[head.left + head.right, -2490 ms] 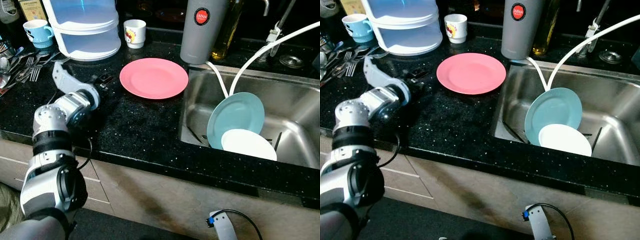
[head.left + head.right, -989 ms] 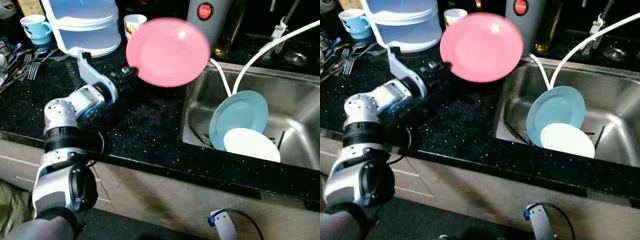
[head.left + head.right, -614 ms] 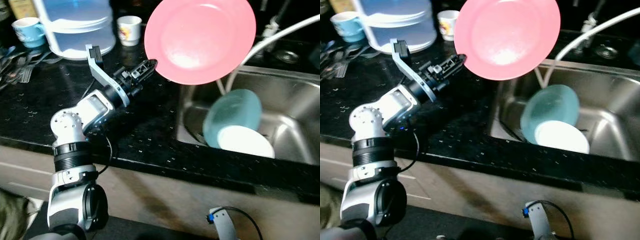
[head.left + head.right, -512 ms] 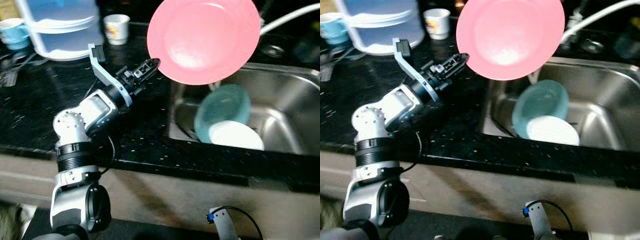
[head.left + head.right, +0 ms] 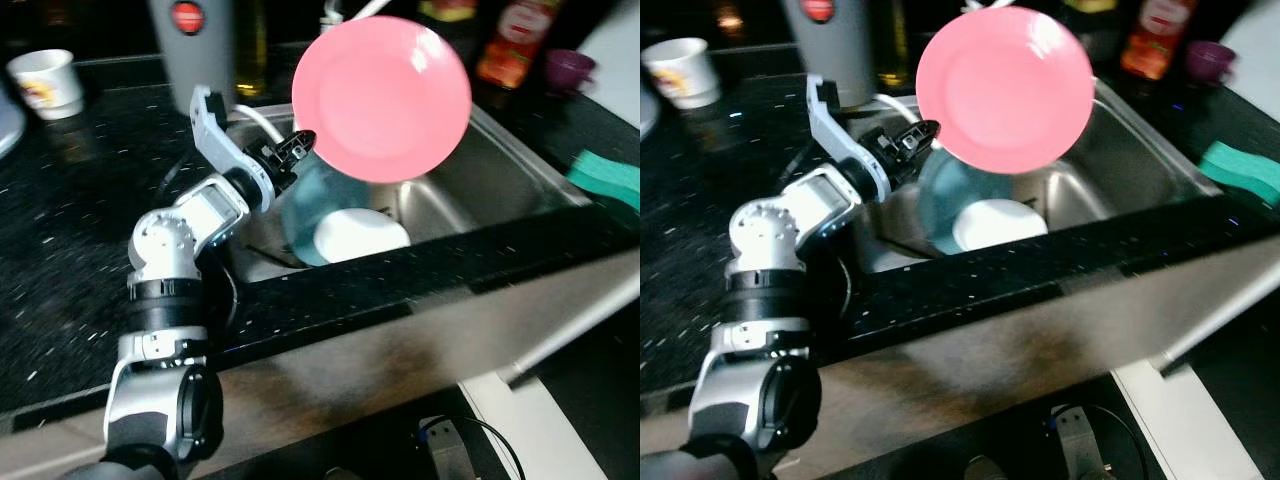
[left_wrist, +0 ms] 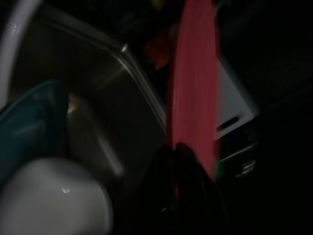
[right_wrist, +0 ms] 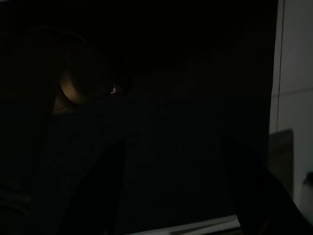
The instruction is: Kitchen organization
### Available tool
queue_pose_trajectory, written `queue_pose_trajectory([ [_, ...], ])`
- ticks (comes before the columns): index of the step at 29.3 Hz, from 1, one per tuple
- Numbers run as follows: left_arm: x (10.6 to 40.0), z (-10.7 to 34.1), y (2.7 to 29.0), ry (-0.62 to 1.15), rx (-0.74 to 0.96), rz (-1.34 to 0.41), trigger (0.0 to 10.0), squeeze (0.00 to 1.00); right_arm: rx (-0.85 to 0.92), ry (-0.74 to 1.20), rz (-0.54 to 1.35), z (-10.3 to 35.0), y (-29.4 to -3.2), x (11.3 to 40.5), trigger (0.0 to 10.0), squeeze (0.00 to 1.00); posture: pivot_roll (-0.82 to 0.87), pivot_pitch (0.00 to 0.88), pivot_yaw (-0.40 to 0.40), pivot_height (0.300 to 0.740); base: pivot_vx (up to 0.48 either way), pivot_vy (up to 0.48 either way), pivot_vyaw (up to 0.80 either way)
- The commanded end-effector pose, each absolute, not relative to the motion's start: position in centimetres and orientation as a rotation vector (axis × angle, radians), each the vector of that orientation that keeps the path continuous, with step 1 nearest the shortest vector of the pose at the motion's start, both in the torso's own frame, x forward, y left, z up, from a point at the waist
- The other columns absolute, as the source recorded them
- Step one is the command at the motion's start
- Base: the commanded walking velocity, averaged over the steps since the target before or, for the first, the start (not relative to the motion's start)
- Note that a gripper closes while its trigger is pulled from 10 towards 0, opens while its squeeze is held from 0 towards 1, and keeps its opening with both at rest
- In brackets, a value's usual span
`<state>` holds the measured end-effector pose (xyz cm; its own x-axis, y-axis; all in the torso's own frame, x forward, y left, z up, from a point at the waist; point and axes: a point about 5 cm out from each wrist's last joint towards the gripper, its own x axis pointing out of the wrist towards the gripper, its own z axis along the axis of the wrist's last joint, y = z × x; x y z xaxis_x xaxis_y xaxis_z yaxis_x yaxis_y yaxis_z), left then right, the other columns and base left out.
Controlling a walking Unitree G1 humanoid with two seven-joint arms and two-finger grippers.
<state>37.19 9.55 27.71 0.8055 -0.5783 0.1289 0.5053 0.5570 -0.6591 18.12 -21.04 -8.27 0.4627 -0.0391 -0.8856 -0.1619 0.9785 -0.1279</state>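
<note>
My left gripper (image 5: 298, 143) is shut on the rim of a pink plate (image 5: 381, 98), which it holds up on edge in the air above the steel sink (image 5: 470, 205). The left wrist view looks along the plate's edge (image 6: 191, 83), pinched between the black fingers. Down in the sink a teal plate (image 5: 305, 210) leans upright, and a white plate (image 5: 358, 235) rests in front of it. My right arm hangs idle in the dark below the counter.
The black speckled counter (image 5: 80, 220) runs left of the sink, with a grey flask (image 5: 192, 45) and a white cup (image 5: 44, 82) at its back. Bottles (image 5: 510, 45) and a purple cup (image 5: 565, 70) stand behind the sink. A green sponge (image 5: 608, 175) lies at the right.
The camera has swung to the right, so the sink now sits mid-picture. My left gripper has lifted the pink plate off the counter and carried it to above the sink, now held on edge.
</note>
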Motion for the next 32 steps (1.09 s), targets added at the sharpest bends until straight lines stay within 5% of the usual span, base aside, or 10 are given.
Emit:
queue_pose_trajectory([
  [1,37.6,27.3,9.2,0.128,-0.608,-0.612,10.0,0.0,-0.183,1.113,0.061,-8.6,-21.1,17.5,10.0,0.0,0.0,0.106,0.002,0.74,0.0,0.0,-0.79],
  [7,38.3,27.3,9.4,0.103,-0.444,-0.549,10.0,0.0,-0.185,1.111,0.06,-8.6,-21.1,17.5,10.0,0.0,0.0,0.105,0.003,0.74,0.0,0.0,-0.26],
  [9,39.0,27.2,9.5,0.082,-0.243,-0.499,10.0,0.0,-0.184,1.11,0.059,-8.6,-21.1,17.5,10.0,0.0,0.0,0.105,0.008,0.74,0.0,0.0,0.0],
  [16,39.8,27.3,9.1,0.057,0.026,-0.477,10.0,0.0,-0.183,1.106,0.053,-8.5,-21.1,17.7,10.0,0.0,-0.01,0.139,0.007,0.74,0.0,0.0,0.0],
  [32,40.5,26.3,8.8,0.034,0.243,-0.555,10.0,0.0,-0.199,1.11,0.05,-8.3,-21.4,17.9,10.0,0.0,-0.03,0.197,0.004,0.74,0.0,0.0,-0.35],
])
